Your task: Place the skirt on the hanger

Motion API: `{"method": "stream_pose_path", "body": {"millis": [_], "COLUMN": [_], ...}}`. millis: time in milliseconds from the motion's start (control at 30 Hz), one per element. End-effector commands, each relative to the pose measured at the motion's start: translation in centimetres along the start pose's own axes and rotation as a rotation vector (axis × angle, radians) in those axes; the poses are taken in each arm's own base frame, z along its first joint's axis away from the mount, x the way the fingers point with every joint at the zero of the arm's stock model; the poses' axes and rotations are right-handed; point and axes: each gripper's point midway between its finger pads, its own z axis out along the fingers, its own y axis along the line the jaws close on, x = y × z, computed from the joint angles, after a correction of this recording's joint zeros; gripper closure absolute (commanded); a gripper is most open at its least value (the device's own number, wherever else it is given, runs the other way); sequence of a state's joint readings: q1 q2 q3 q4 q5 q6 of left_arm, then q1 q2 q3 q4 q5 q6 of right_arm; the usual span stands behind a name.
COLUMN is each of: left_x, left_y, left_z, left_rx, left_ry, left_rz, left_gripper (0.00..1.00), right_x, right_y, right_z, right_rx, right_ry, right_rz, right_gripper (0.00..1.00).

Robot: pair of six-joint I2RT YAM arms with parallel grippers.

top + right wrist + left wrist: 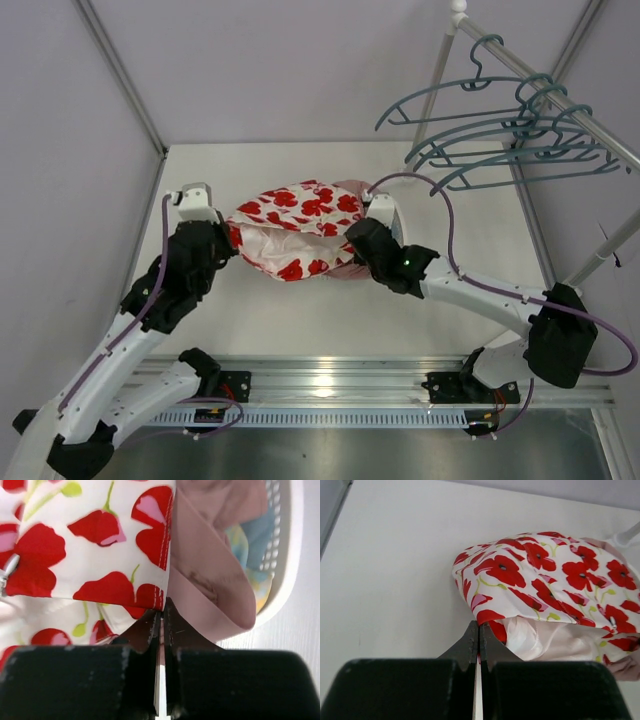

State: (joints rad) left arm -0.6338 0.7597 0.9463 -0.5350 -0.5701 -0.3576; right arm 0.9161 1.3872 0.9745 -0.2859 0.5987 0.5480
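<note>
Pale grey walls are closing in a white bench (300, 320), and two arms are reaching over it from the near edge. One skirt (295, 225) (white, printed all over with red poppies) is hanging bunched above the middle of the bench, spanning the gap between the two arms.

The left fingers (479, 632) are pressing together on the skirt's left edge, with a sliver of red cloth showing between the tips. The right fingers (162, 617) are clamping shut on the hem at its right side, just where the poppy print is meeting one plain dusty-pink garment (210, 580). That pink piece is spilling over the rim of one white mesh basket (287, 555), which is sitting just beside the skirt's right end and is also holding some pale blue and yellow cloth.

At the far right, one metal rail (600, 132) is carrying the teal-grey hangers (520, 150). I am counting four, though their arms are overlapping and the count is unsure. One hanger (425, 103) is hanging slightly apart from the rest, nearer the rail's far end. All of them are hanging well apart from the skirt.
</note>
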Motion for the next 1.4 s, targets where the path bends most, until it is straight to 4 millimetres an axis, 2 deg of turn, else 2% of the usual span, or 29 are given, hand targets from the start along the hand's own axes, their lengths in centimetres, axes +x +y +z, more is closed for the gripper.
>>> {"method": "stream_pose_path", "body": {"millis": [0,33,67,100,133,167,200,233,267,333,367,433,467,500,533,567,600,667,900,1100,1200,1233,1300,1333,1367], "left_x": [-2.5,-2.9,-4.3,-5.7,-5.6,-8.4,-9.1,-9.6,-12.2,-13.2,-15.0,-19.3,-19.9,-21.6,-22.9,-23.3,-24.3,-24.2,-23.0,-23.6,-23.7,-23.6,-24.2,-24.3,-24.5], "left_y": [2.7,3.0,4.3,4.7,5.0,5.7,6.1,6.3,7.0,8.1,9.3,10.0,11.0,11.0,12.1,12.9,13.1,13.9,14.7,14.6,15.2,15.5,16.9,17.6,18.5], "left_z": [0.0,0.4,0.5,0.3,1.1,0.5,0.6,0.7,0.4,0.5,0.7,-1.3,-1.4,-1.4,-2.7,-3.0,-3.4,-3.7,-3.4,-4.8,-5.8,-6.1,-7.8,-8.4,-9.2], "left_rx": [-0.098,-0.113,-0.159,-0.171,-0.179,-0.197,-0.206,-0.204,-0.224,-0.259,-0.299,-0.323,-0.354,-0.359,-0.398,-0.426,-0.436,-0.457,-0.452,-0.441,-0.487,-0.506,-0.600,-0.646,-0.710], "left_ry": [-0.027,-0.006,-0.024,-0.039,-0.005,-0.055,-0.057,-0.051,-0.095,-0.076,-0.085,-0.145,-0.136,-0.151,-0.160,-0.155,-0.173,-0.169,-0.141,-0.177,-0.194,-0.197,-0.234,-0.246,-0.259], "left_rz": [-0.044,-0.038,-0.056,-0.062,-0.040,-0.063,-0.059,-0.038,-0.047,-0.001,0.001,0.021,0.027,0.035,0.050,0.055,0.064,0.051,0.035,0.025,0.005,-0.003,-0.029,-0.040,-0.053], "left_gripper": [0.99,1.00,1.00,1.00,1.00,1.00,1.00,1.00,1.00,1.00,1.00,1.00,1.00,1.00,1.00,1.00,1.00,0.99,1.00,1.00,1.00,1.00,1.00,1.00,1.00], "right_x": [-8.7,-9.3,-10.3,-13.4,-13.9,-15.1,-16.4,-19.7,-20.3,-23.0,-26.0,-29.0,-32.9,-32.8,-34.0,-36.3,-36.5,-37.8,-34.9,-35.0,-35.0,-34.6,-34.3,-33.3,-33.4], "right_y": [2.7,3.6,4.3,5.9,7.3,8.2,9.2,10.4,11.3,12.3,13.1,13.8,13.6,14.5,14.7,14.6,14.8,14.9,16.9,17.2,17.2,17.2,17.8,17.8,18.4], "right_z": [-1.8,-1.6,-1.8,-2.9,-2.8,-3.2,-3.7,-5.2,-4.5,-4.7,-4.9,-5.1,-7.4,-5.5,-5.8,-7.9,-7.4,-8.4,-7.7,-9.5,-10.7,-10.9,-12.4,-12.7,-14.3], "right_rx": [-0.042,-0.049,-0.065,-0.105,-0.127,-0.149,-0.168,-0.205,-0.204,-0.218,-0.232,-0.244,-0.268,-0.256,-0.270,-0.299,-0.296,-0.320,-0.452,-0.518,-0.551,-0.563,-0.640,-0.660,-0.735], "right_ry": [-0.170,-0.170,-0.180,-0.230,-0.232,-0.252,-0.276,-0.335,-0.343,-0.379,-0.415,-0.462,-0.535,-0.525,-0.548,-0.604,-0.611,-0.668,-0.580,-0.576,-0.568,-0.551,-0.535,-0.489,-0.486], "right_rz": [0.062,0.050,0.028,0.047,0.027,-0.006,-0.012,0.014,-0.028,-0.041,-0.026,-0.053,-0.019,-0.058,-0.057,-0.031,-0.047,-0.026,-0.093,-0.109,-0.115,-0.129,-0.157,-0.172,-0.181], "right_gripper": [1.00,1.00,1.00,1.00,1.00,1.00,1.00,1.00,1.00,1.00,1.00,1.00,1.00,1.00,1.00,1.00,1.00,1.00,1.00,1.00,1.00,1.00,1.00,1.00,1.00]}}
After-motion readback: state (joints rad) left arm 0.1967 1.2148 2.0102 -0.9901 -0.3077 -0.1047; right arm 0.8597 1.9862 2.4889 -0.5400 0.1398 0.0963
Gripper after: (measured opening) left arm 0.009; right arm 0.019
